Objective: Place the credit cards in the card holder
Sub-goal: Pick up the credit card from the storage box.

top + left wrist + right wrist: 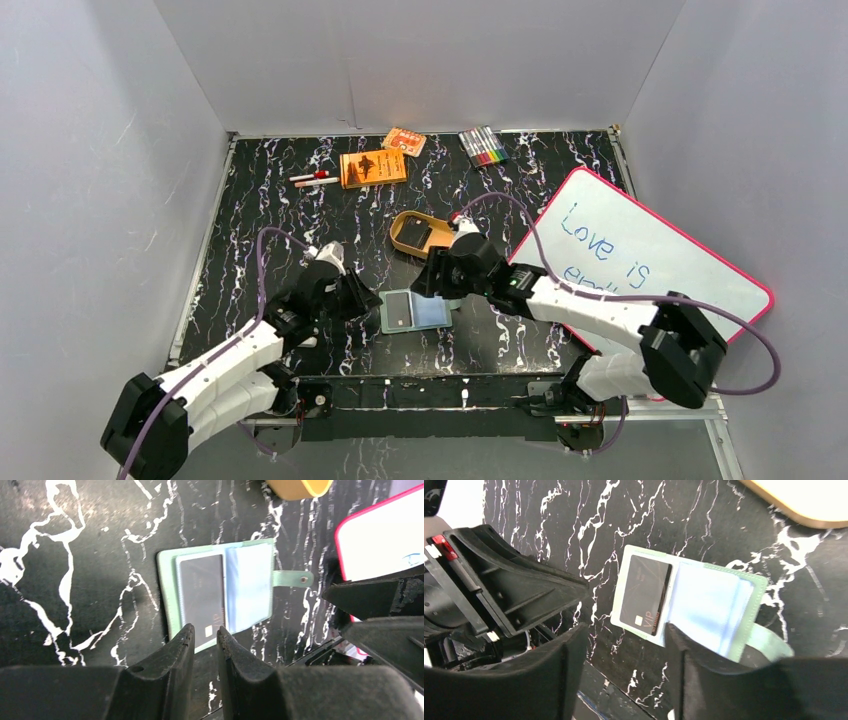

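The sage-green card holder (415, 311) lies open and flat on the black marbled table, its snap tab (292, 579) sticking out. One dark card (201, 600) marked VIP lies on its left half; it also shows in the right wrist view (646, 596). The pale blue sleeves (704, 607) cover the other half. My left gripper (204, 635) hovers just off the holder's left edge, jaws a narrow gap apart and empty. My right gripper (624, 635) is open and empty, one finger (684, 650) over the holder's edge. Another dark card lies in the golden tin.
A golden oval tin (420, 233) lies open just behind the holder. A pink-framed whiteboard (640, 260) lies at the right. At the back are an orange booklet (373, 167), a small orange pack (404, 141), markers (482, 146) and pens (315, 179).
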Controlling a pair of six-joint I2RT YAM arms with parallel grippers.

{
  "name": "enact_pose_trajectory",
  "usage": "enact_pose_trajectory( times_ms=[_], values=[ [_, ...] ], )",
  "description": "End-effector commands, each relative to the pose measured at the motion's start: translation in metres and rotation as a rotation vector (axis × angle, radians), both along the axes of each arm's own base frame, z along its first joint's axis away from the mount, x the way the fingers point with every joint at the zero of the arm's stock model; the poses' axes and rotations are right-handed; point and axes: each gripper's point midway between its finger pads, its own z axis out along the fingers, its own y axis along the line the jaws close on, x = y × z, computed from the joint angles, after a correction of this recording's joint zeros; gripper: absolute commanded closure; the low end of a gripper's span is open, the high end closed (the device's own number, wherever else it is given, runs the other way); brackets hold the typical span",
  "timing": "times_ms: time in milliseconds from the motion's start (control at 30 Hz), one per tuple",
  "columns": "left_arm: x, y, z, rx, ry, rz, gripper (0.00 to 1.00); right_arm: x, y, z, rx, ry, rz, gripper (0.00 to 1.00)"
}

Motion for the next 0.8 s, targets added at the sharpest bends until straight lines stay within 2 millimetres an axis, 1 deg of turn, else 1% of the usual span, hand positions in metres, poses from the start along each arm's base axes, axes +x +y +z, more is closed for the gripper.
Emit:
enact_pose_trajectory(
  times_ms=[0,33,100,167,233,300,367,400,500,567,633,700,767],
  values=[
    [0.007,-0.009,0.026,-0.04,-0.043,-0.02,0.77,0.01,-0.034,0.001,-0.075,-0.085,-0.003,0.45],
    [0.007,-0.013,0.027,-0.055,-0.043,-0.036,0.77,0.009,-0.036,0.0,-0.066,-0.095,0.009,0.48],
    [0.01,-0.025,0.031,-0.095,-0.04,-0.063,0.77,0.005,-0.038,-0.006,-0.066,-0.089,0.04,0.5],
    [0.012,-0.036,0.031,-0.128,-0.025,-0.091,0.77,0.002,-0.039,-0.016,-0.083,-0.069,0.054,0.5],
    [0.015,-0.045,0.03,-0.135,-0.014,-0.108,0.8,0.006,-0.046,-0.021,-0.093,-0.074,0.018,0.48],
    [0.018,-0.046,0.026,-0.118,-0.007,-0.107,0.8,0.021,-0.047,-0.009,-0.048,-0.129,-0.021,0.44],
    [0.019,-0.042,0.023,-0.097,-0.009,-0.092,0.8,0.041,-0.047,0.004,-0.028,-0.153,-0.052,0.4],
    [0.018,-0.039,0.021,-0.084,-0.009,-0.082,0.79,0.052,-0.047,0.012,-0.021,-0.162,-0.073,0.38],
    [0.016,-0.027,0.015,-0.043,0.002,-0.043,0.78,0.091,-0.05,0.026,-0.003,-0.161,-0.188,0.37],
    [0.014,-0.021,0.013,-0.029,0.003,-0.025,0.78,0.115,-0.051,0.03,0.053,-0.14,-0.263,0.38],
    [0.011,-0.019,0.013,-0.036,0.004,-0.014,0.77,0.133,-0.046,0.029,0.097,-0.114,-0.308,0.37],
    [0.009,-0.018,0.013,-0.044,0.006,-0.011,0.77,0.148,-0.035,0.027,0.121,-0.073,-0.319,0.35],
    [0.007,-0.018,0.013,-0.048,0.01,-0.014,0.77,0.157,-0.025,0.019,0.124,-0.035,-0.327,0.33]
  ],
)
